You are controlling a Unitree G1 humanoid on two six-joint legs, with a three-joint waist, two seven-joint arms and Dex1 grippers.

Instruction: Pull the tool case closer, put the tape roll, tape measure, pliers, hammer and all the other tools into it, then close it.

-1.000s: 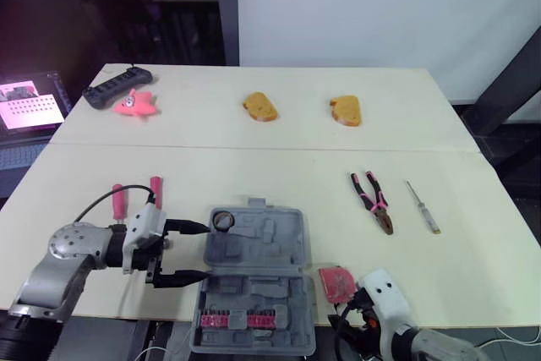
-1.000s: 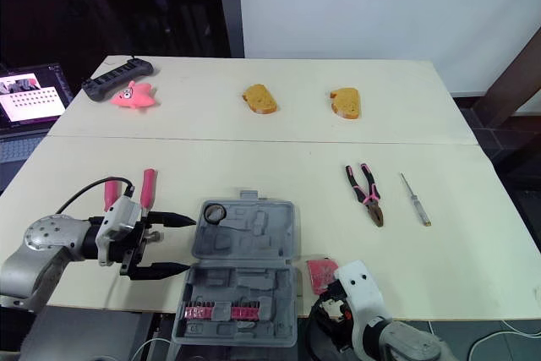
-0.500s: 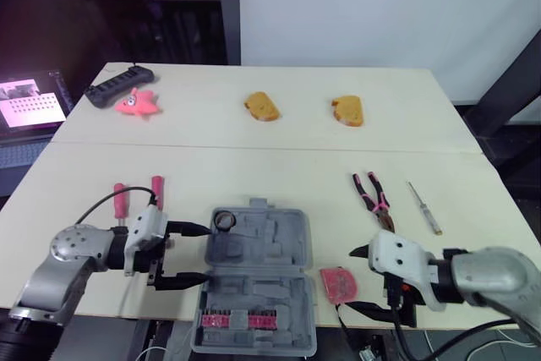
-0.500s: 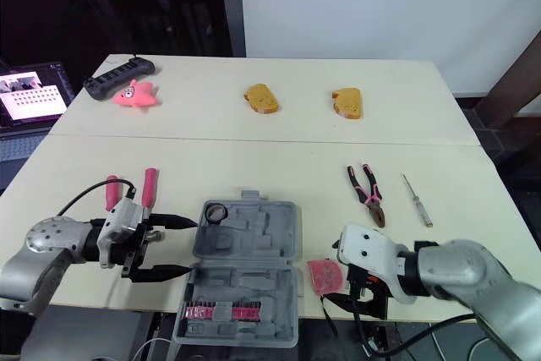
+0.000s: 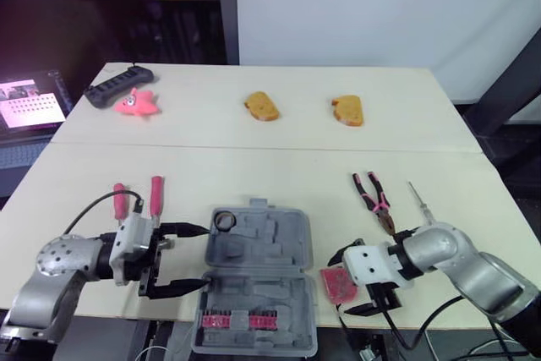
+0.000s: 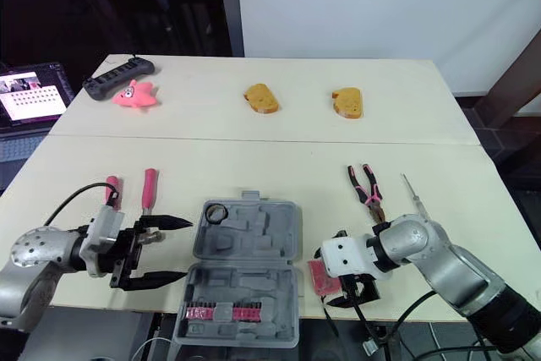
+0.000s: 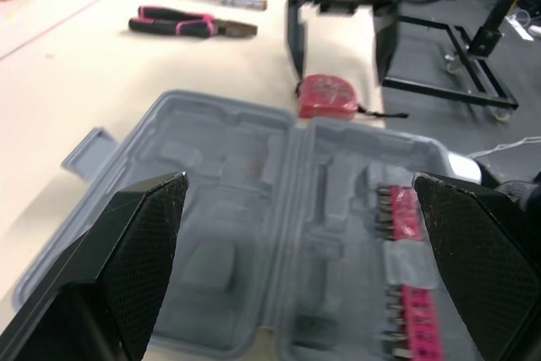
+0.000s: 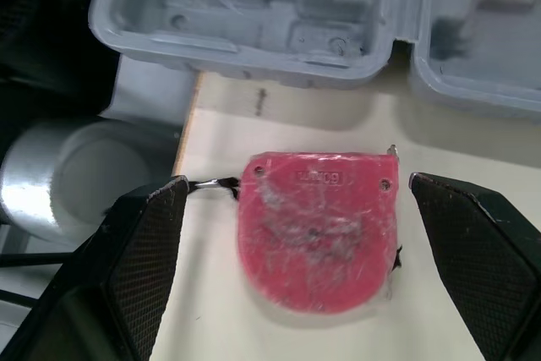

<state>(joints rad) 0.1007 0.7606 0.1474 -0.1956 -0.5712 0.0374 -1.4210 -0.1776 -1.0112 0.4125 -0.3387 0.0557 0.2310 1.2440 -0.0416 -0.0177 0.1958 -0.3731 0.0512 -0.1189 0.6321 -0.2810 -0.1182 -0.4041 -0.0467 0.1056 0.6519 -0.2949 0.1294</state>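
Note:
The grey tool case [image 5: 269, 253] lies open at the table's front edge, with a black tape roll [image 5: 223, 221] in its far left corner and a row of pink bits [image 5: 237, 320] in the near half. My left gripper [image 5: 204, 255] stands open just left of the case, holding nothing. The red tape measure [image 8: 317, 230] lies right of the case, and my right gripper [image 5: 341, 286] is open with one finger on either side of it. Pink-handled pliers [image 5: 374, 200] and a thin screwdriver [image 5: 417, 196] lie farther right. Two red-handled tools [image 5: 157, 194] lie left of the case.
Two yellow bread-like pieces [image 5: 261, 106] [image 5: 347, 110], a pink star toy [image 5: 138, 103] and a black power strip [image 5: 117, 84] sit along the far half of the table. A lit screen [image 5: 30, 101] stands off the left edge. The case's near half overhangs the front edge.
My right arm has risen from below the front edge and swung in, so its open fingers now straddle the tape measure. My left gripper has stayed just left of the case.

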